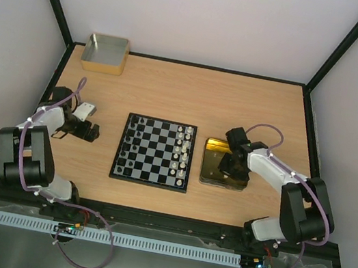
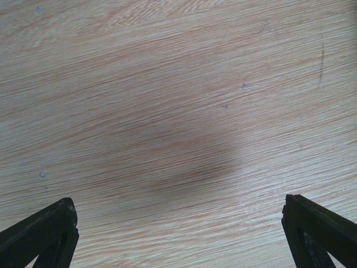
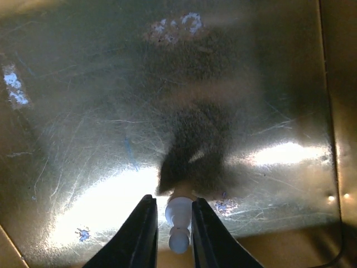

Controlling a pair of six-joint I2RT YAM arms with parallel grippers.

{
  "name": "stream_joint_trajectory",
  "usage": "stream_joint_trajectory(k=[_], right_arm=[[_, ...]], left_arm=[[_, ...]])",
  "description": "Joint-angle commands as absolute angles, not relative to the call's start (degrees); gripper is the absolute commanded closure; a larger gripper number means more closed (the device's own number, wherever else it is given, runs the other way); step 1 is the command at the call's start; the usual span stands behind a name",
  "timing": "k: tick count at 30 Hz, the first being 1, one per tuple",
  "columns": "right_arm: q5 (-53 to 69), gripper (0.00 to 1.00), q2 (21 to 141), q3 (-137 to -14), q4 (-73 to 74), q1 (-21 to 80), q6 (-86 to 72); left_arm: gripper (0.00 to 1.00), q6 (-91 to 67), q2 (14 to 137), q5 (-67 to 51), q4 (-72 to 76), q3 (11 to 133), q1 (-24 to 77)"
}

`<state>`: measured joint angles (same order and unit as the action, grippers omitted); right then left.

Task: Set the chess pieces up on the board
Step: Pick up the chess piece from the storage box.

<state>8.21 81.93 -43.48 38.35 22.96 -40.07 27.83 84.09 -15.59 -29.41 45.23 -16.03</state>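
Where the pawn sat: pinched in the right gripper (image 3: 172, 204), over the tin (image 3: 83, 111) floor; the pawn (image 3: 179, 226) was white.
Right gripper's state: jaws narrow, closed onto the pawn's sides.
Left gripper's state: the left gripper (image 2: 178, 202) had its jaws wide, nothing between them, bare table (image 2: 167, 84) below.
Pawn's long axis: along the fingers, base towards the tips, head back towards the wrist; so likely upright, since the fingers pointed down.
Contact with tin: possibly just off the floor, though the glare made that hard to tell.
Way to the board: seen from above, the board (image 1: 153, 152) lay at 9 o'clock from the right gripper (image 1: 233, 163), just beside the tin (image 1: 210, 175).
Nearer arm: the left one, by a little; white men (image 1: 180, 149) filled the board's 3 o'clock files, next to the tin, and black men (image 1: 132, 141) its 9 o'clock files.
Left gripper's place: at 9 o'clock of the board, the left gripper (image 1: 91, 132) stood apart from it.
Coming move, as a judgement: the right gripper opening where it was, to leave the pawn in the tin.
Right wrist view alone: the pawn and the grip on it.
Top view alone: the board, its filled files, and both arms at once; the pawn was too small to find there.
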Motion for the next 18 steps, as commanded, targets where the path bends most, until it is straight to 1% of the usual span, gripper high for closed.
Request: stream_joint_trajectory(k=[1, 6, 9, 12, 14, 18], right_arm=[[7.5, 0.86, 82.4, -42.8, 38.0, 22.7, -39.2], [7.4, 0.95, 81.6, -43.2, 39.4, 22.7, -38.9], [5.8, 0.96, 80.6, -45.0, 42.4, 22.9, -38.7], [3.2, 0.96, 79.0, -49.5, 46.7, 24.0, -38.8], [2.0, 0.96, 78.6, -53.2, 49.3, 26.3, -39.7], [-0.7, 0.96, 80.2, -61.4, 53.1, 35.2, -43.8]], left_arm=[[0.01, 27.4, 84.3, -15.8, -29.2, 44.4, -15.8], [0.01, 27.2, 83.9, -16.3, -28.8, 43.7, -15.9], [0.01, 27.2, 83.2, -16.7, -28.8, 43.3, -15.9], [0.00, 27.4, 82.3, -16.7, -28.7, 42.7, -15.9], [0.01, 27.4, 81.8, -16.9, -28.7, 42.2, -15.8], [0.01, 27.5, 80.6, -17.1, -28.5, 41.1, -15.8]])
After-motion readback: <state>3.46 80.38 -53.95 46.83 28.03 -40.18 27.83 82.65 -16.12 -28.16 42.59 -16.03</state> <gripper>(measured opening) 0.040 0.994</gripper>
